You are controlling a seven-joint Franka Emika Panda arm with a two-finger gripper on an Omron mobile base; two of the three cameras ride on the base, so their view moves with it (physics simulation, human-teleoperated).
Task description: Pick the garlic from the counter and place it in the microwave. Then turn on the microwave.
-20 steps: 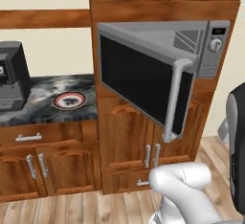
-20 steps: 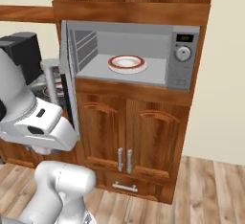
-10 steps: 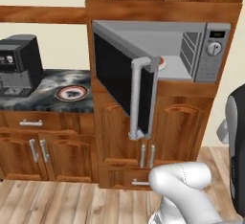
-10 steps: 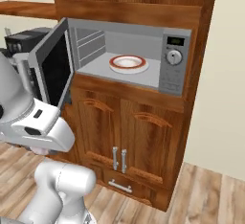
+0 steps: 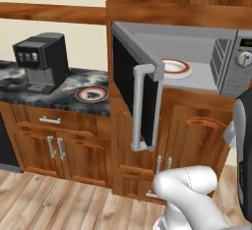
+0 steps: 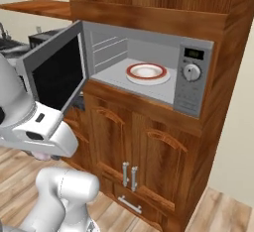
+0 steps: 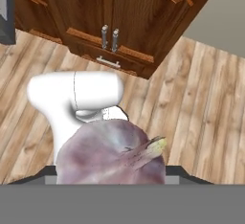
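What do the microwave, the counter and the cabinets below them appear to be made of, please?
The microwave: brushed silver metal frame, with dark, glossy glass in its open door, going by the flat grey sheen. The counter: polished dark stone, probably marble, given its white veining. The cabinets: reddish-brown varnished wood with visible grain and small metal-looking handles. All rendered, so these are looks only.

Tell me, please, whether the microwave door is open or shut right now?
Open: the microwave door is swung wide, exposing a red-rimmed plate inside.
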